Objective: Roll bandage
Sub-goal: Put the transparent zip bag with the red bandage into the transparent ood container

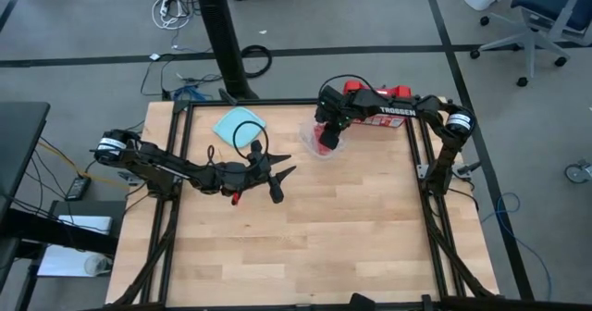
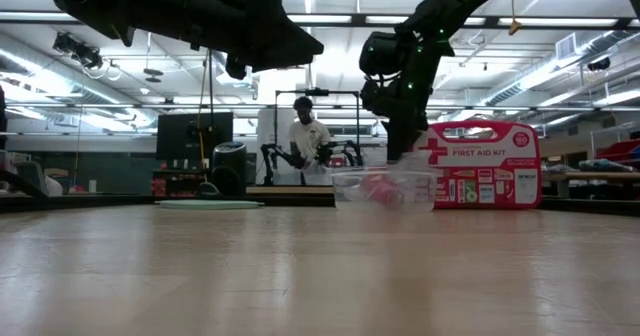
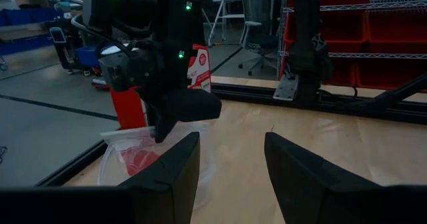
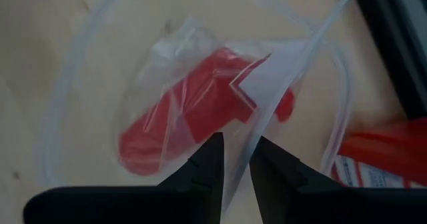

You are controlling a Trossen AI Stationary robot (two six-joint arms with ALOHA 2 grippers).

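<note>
Two dark arms work over the wooden tabletop (image 1: 305, 237). The right gripper (image 4: 235, 159) hangs at the far middle part of the tabletop, pointing down into a clear plastic tub (image 2: 383, 189). Its jaws stand only a narrow gap apart, with the edge of a clear plastic bag (image 4: 267, 97) running up between the two tips; whether they actually pinch the film cannot be told. The bandage (image 4: 190, 107), a bright red bundle of soft fabric, lies inside that bag within the tub, directly below the right gripper's tips. In the high view the red shows beneath the gripper, near the tabletop's far edge.

Just behind the tub, on the far right, stands a red first-aid case (image 2: 482, 164) with white markings. The left gripper (image 3: 230, 161) hovers above the left middle of the tabletop, well apart from the tub, its jaws partly open and holding nothing. A pale teal cloth (image 1: 238, 126) lies flat toward the far left, beyond the left gripper. A person (image 2: 305, 136) stands in the room behind the table.
</note>
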